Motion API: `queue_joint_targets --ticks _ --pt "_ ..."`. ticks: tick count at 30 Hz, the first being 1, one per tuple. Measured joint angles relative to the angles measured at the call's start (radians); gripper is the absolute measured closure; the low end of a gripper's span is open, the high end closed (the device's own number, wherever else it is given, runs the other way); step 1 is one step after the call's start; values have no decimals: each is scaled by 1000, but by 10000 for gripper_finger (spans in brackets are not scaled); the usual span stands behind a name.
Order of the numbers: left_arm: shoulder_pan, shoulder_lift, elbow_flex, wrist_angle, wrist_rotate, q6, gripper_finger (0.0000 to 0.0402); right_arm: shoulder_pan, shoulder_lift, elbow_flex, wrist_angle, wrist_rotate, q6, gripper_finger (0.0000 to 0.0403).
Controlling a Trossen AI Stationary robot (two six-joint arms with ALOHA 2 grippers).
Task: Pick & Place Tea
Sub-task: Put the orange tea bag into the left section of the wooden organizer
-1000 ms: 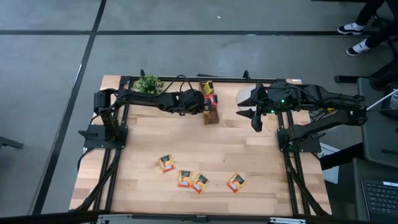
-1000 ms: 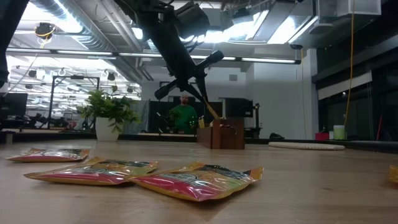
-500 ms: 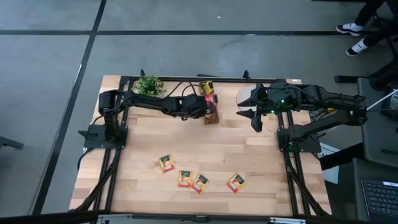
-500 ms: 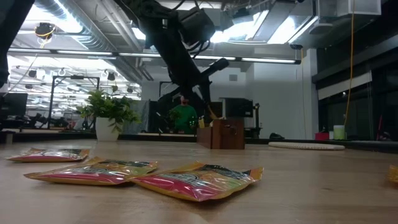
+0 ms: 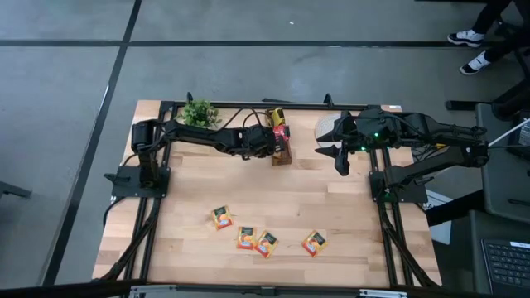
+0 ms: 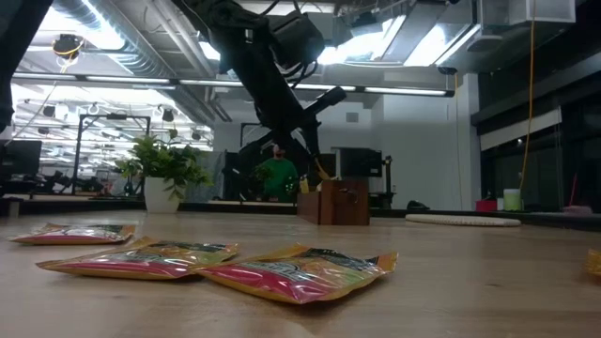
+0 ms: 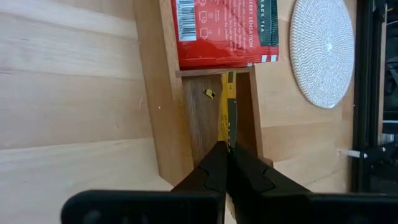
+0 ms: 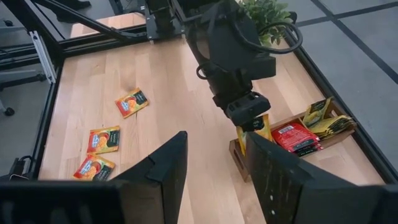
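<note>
A wooden box point(image 5: 281, 145) stands at the table's far middle. Red tea sachets point(image 7: 227, 28) lie in one compartment and yellow ones point(image 8: 326, 115) in the one beyond. My left gripper point(image 7: 227, 148) is over the box's near compartment point(image 7: 205, 118), shut on a yellow tea sachet point(image 7: 228, 112) seen edge-on. Several orange sachets point(image 5: 246, 238) lie flat near the table's front edge. My right gripper point(image 5: 338, 159) hangs open and high, to the right of the box, holding nothing. My left gripper pinches the yellow sachet by its upper edge point(image 7: 227, 138) between its two fingers. The fingers slant down from the table's left. The sachet hangs on edge below them point(image 8: 261, 129), reaching into the box's near compartment. Whether it touches the box floor, I cannot tell.
A round pale woven mat point(image 7: 322, 50) lies right of the box under my right arm. A small potted plant point(image 5: 198, 112) stands at the far left. Bare wood stretches between the box and the loose sachets point(image 6: 296, 270). A black frame rims the table.
My left gripper has sunk a little toward the box with the yellow sachet, bringing it down into the near compartment, and has then kept still. It has stayed shut.
</note>
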Motion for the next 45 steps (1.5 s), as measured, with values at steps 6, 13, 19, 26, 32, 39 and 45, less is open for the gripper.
queue_joint_targets --ticks 6,13,19,26,32,39,45 --pt "0 0 0 0 24 -2 390 0 0 0 0 0 0 238" --pt "0 0 0 0 32 -5 353 0 0 0 0 0 -3 238" --pt "0 0 0 0 29 -5 324 0 0 0 0 0 -3 238" --pt "0 0 0 0 21 -5 316 0 0 0 0 0 -3 238" --pt "0 0 0 0 20 24 316 0 0 0 0 0 -1 238" --pt "0 -1 0 -11 69 80 316 0 0 0 0 -2 0 238" --pt "0 -16 1 -117 50 81 316 0 0 0 0 -3 0 238"
